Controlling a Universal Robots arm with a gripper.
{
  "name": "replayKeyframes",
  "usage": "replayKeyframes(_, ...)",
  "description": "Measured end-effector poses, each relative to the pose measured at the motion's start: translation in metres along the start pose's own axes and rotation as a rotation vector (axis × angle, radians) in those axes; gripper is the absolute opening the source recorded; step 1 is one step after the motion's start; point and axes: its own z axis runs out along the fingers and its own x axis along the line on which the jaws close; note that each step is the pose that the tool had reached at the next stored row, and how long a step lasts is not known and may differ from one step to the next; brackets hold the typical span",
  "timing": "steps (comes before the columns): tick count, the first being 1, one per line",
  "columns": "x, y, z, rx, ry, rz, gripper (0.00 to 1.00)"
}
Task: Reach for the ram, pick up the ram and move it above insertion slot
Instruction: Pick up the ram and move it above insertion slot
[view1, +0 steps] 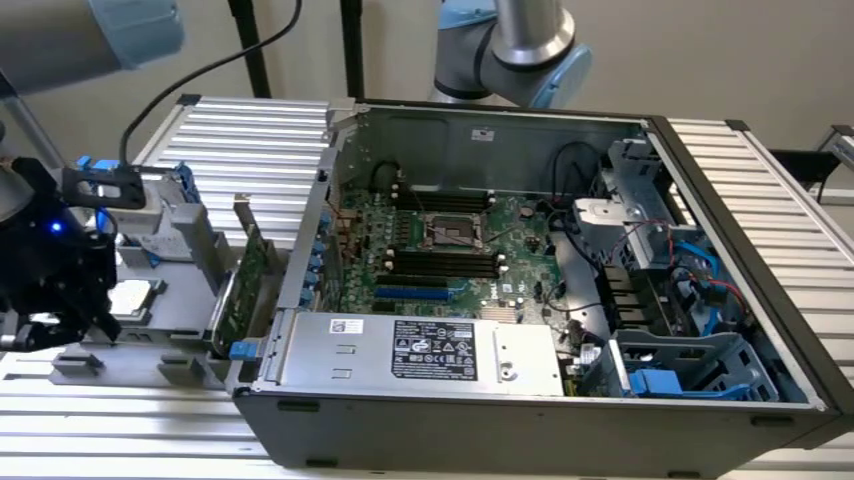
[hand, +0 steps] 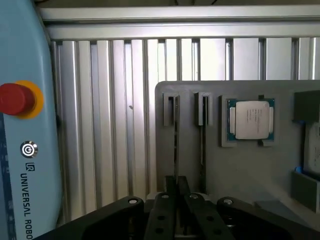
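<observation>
Ram (hand: 176, 135): seen edge-on from the wrist view as a long, thin, dark strip, straight and flat, held on edge above a narrow groove of the grey holder (hand: 250, 170), one end over a small square-shouldered bracket. A second stick (hand: 202, 135) of the same shape stands in the holder's neighbouring groove, parallel and just beside it. Holder is matte grey plastic, smooth, with rounded corners; its next recess holds a square processor chip (hand: 251, 119), brushed-silver lid on a green border. Holder rests on the ribbed aluminium worktop (hand: 110, 125), bright, with long parallel ridges. Hand (hand: 176, 187): black, glossy, with jointed links and round pivot pins; it sits at the ram's end farthest from the bracket, in line with the strip and right at it. The hand is clamped on the ram. Ram is lifted out of its groove. In the exterior view, the open grey steel computer case (view1: 534, 400) stands on the exterior view's right of the holder, well apart from the hand; the insertion slot (view1: 441, 262), long, narrow, black plastic, lies on its green board among parallel ones
</observation>
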Motion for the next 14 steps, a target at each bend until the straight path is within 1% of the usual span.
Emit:
replayKeyframes(8,-0.001,-0.0069,-0.0367,-0.0008,0.0002,-0.019,0.14)
replayKeyframes(14,-0.001,-0.0133,-0.0637,-0.001,-0.0014,-0.037,0.14)
